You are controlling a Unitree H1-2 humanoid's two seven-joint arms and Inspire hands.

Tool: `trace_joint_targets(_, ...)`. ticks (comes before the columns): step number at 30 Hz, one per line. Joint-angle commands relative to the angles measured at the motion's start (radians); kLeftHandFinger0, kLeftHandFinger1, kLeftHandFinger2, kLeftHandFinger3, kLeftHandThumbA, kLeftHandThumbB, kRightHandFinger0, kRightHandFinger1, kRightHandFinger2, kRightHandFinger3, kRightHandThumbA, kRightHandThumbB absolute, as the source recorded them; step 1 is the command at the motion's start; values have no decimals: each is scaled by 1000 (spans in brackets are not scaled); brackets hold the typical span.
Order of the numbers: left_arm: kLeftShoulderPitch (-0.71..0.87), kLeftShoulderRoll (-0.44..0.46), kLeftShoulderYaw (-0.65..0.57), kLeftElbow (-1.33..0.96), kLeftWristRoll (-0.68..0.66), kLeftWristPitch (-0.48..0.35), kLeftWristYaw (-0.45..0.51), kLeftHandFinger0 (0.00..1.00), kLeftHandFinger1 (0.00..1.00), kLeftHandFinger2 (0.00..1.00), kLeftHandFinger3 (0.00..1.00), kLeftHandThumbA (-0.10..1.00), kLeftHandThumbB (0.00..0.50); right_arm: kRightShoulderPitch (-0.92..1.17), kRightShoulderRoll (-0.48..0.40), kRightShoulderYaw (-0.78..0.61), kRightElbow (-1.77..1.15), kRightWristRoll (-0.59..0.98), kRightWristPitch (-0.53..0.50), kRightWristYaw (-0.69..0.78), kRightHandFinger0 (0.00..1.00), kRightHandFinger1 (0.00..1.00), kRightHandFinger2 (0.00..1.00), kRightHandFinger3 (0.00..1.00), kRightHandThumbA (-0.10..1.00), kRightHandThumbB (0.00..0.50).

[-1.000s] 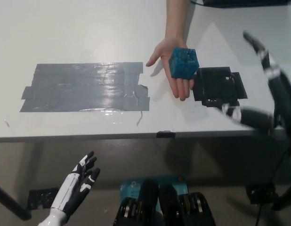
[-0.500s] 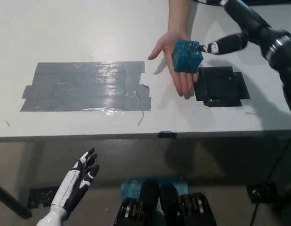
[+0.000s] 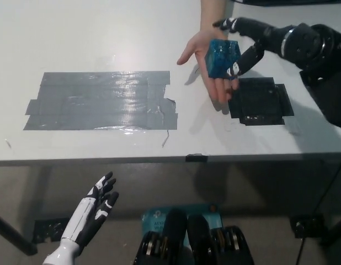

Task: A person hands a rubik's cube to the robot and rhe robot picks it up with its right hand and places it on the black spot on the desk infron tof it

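The right hand (image 3: 249, 41), fingers spread, brackets the blue Rubik's cube (image 3: 222, 57): likely light, rigid, best pinched on opposite flat faces.

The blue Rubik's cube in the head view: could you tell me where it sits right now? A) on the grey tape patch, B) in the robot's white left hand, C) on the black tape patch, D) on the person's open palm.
D: the blue Rubik's cube rests on the person's hand, with the black right hand open around it, beside the black tape patch.
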State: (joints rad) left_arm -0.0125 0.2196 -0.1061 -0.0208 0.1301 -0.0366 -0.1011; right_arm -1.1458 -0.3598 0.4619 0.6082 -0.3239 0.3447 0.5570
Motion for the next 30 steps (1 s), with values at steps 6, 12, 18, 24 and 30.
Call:
trace_joint_targets(6,-7,9,-4,-30,4,-19,-19,1000,1000,1000,1000,899,204,-63,26,13,66,-50,3,8,1000,1000,1000,1000,851,500)
trace_joint_targets(12,-12,8,-4,-34,2,-12,-24,1000,1000,1000,1000,883,217,-54,49,4,109,-64,-44,-45,1000,1000,1000,1000,854,500)
trace_joint_targets(18,-9,10,-6,-41,6,-8,-31,1000,1000,1000,1000,876,232,-26,70,-61,119,-23,-103,-90,1000,1000,1000,1000,602,454)
trace_joint_targets(24,-14,8,-3,-46,0,-11,-38,1000,1000,1000,1000,859,226,-6,87,-99,124,-64,-204,-256,217,467,622,634,60,296)
trace_joint_targets(30,-21,3,1,-43,-12,-14,-41,1000,1000,1000,1000,851,230,7,96,-139,132,-65,-280,-344,229,758,1000,1000,-100,148)
